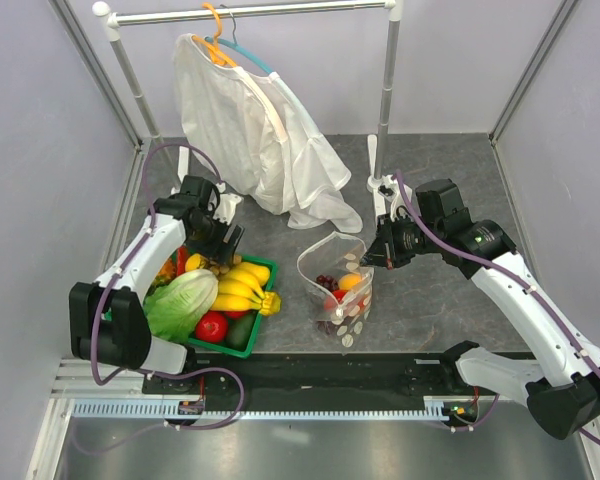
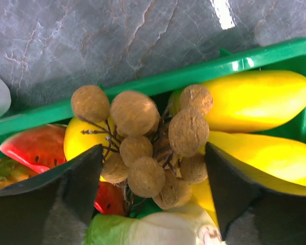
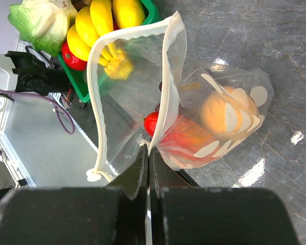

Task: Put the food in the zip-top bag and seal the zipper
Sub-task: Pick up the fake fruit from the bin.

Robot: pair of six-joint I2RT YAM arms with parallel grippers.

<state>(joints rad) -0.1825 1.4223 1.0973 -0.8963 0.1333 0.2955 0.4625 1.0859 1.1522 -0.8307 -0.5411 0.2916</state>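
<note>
Left gripper (image 2: 153, 171), spread wide either side of the tan berry bunch (image 2: 143, 138) inside the green basket (image 2: 143, 84), may close on thin stems only, letting it slip out before reaching the zip-top bag (image 1: 338, 285) beside the basket, whose rim the right gripper (image 3: 148, 166) pinches.

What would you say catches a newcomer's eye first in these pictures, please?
Mid-table, the zip-top bag, already holding an orange-red fruit, is pinched open at its rim by the right pincer. At the left, the open left pincer straddles a tan berry bunch in the green basket, and a white garment hangs at the back.
</note>
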